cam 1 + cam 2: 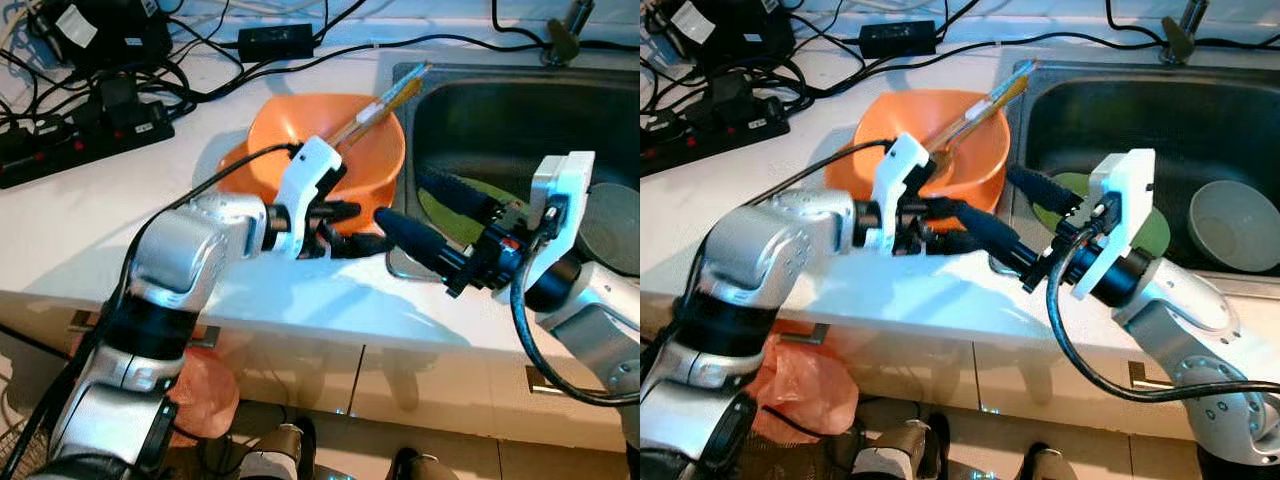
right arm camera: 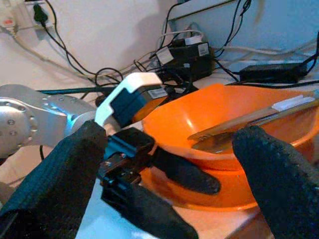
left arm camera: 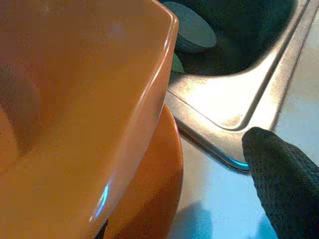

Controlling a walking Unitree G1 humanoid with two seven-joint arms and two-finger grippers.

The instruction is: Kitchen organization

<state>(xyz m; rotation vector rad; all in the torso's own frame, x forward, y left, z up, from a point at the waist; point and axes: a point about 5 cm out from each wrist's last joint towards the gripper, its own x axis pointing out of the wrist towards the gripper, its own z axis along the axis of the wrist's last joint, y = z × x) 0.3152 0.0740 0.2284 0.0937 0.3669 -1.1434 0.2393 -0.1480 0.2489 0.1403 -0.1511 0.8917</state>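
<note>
White counter (image 1: 90,230), steel sink (image 1: 1110,100) beside right gripper (image 1: 405,215), cables and power strip (image 1: 85,135) well behind. Left gripper (image 1: 345,225) fingers spread, touching near side of orange bowl (image 1: 300,135); bowl sits in another orange bowl (image 3: 149,199), utensils (image 1: 385,105) inside. Right gripper wide open, empty, just beside bowl. Gray bowl (image 1: 1235,225) in sink; green item partly hidden.

No text, label or number can be read anywhere

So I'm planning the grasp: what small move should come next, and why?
Probably close the left gripper on the near rim of the orange bowl: its fingers already sit there, while the open right gripper waits beside it.
</note>
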